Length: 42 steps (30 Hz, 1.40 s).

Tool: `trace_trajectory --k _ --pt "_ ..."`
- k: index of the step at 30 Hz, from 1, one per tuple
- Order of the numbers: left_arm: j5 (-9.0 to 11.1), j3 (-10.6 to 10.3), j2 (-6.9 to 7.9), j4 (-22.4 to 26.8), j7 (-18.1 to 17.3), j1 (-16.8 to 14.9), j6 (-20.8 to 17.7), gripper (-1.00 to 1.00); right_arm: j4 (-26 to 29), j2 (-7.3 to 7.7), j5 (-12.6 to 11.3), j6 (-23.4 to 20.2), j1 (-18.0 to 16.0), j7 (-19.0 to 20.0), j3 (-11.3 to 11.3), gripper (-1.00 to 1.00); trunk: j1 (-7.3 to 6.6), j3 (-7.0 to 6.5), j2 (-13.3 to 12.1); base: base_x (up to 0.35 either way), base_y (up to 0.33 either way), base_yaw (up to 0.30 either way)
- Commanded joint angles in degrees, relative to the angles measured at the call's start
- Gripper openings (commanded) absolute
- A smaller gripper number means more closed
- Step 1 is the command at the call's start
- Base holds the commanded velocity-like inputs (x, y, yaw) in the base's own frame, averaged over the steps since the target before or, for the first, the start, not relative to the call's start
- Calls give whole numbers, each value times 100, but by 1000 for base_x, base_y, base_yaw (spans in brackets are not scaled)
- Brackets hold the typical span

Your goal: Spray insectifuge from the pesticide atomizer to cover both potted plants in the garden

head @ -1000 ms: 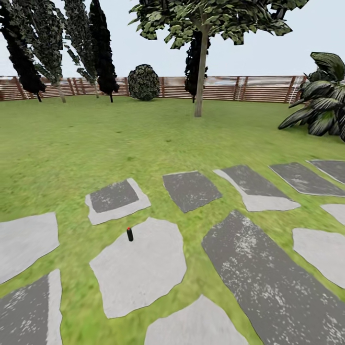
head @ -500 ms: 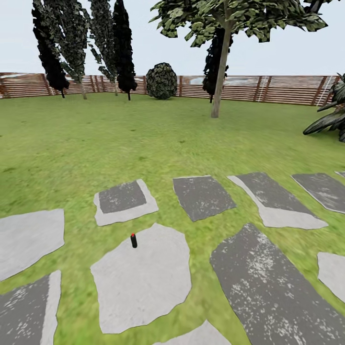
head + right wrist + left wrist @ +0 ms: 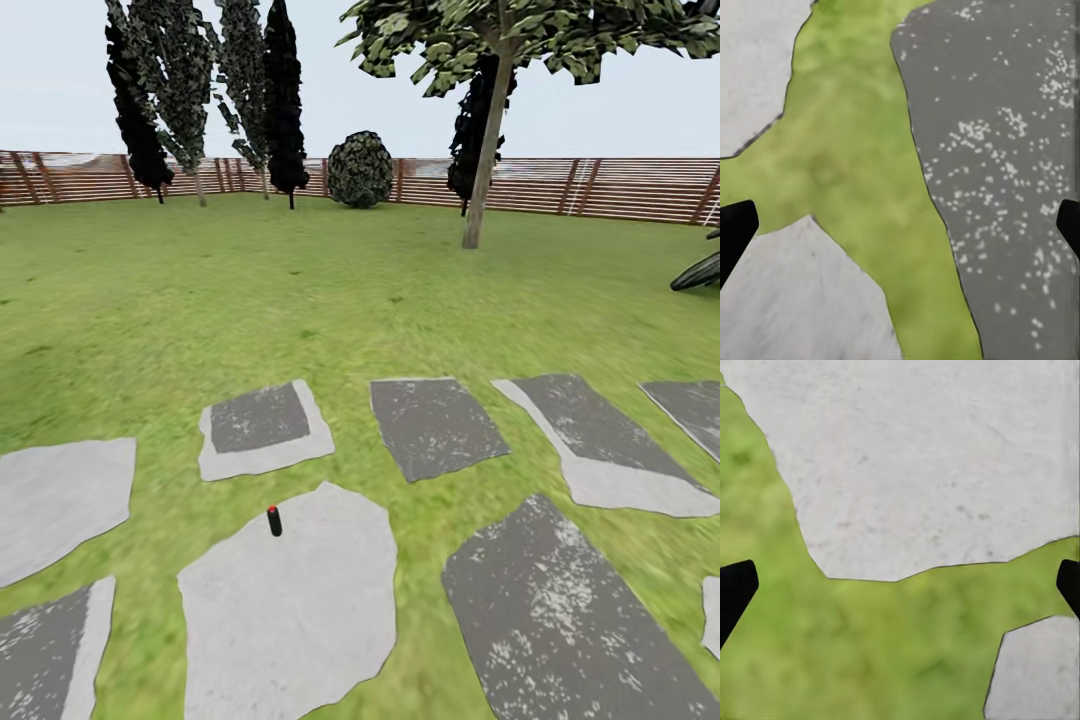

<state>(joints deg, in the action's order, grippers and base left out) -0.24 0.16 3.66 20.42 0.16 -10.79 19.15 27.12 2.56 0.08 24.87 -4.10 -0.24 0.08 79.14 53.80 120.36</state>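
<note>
Atomizer [image 3: 273,520], seemingly, upright on slab [image 3: 300,610]; both pincers spread groundward.

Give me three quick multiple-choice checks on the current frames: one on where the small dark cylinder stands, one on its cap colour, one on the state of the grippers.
1. Where does the small dark cylinder stand?
A. On the grass by the fence
B. Near the far edge of a pale stone slab
C. On a dark speckled slab

2. What colour is its top?
A. Red
B. Yellow
C. White

3. How are the two grippers?
A. Both shut on the cylinder
B. Left shut, right open
C. Both open and empty, above the ground

Answers:
1 B: in the head view it stands upright on the pale stone slab, close to that slab's far edge.
2 A: a red tip caps the dark body.
3 C: in each wrist view the dark fingertips sit wide apart, the left gripper over slab and grass, the right gripper likewise, nothing between them.
</note>
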Motion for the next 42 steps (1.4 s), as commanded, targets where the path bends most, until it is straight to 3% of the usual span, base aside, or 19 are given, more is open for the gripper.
trace_trajectory --k 1,42 --pt "-3 1 1 -3 2 -2 18 100 -5 3 1 17 -3 -2 1 100 2 5 2 237 -201 6" --pt "-3 1 -2 -3 2 -2 18 100 -5 2 1 17 -3 -2 1 100 2 5 2 213 -214 2"
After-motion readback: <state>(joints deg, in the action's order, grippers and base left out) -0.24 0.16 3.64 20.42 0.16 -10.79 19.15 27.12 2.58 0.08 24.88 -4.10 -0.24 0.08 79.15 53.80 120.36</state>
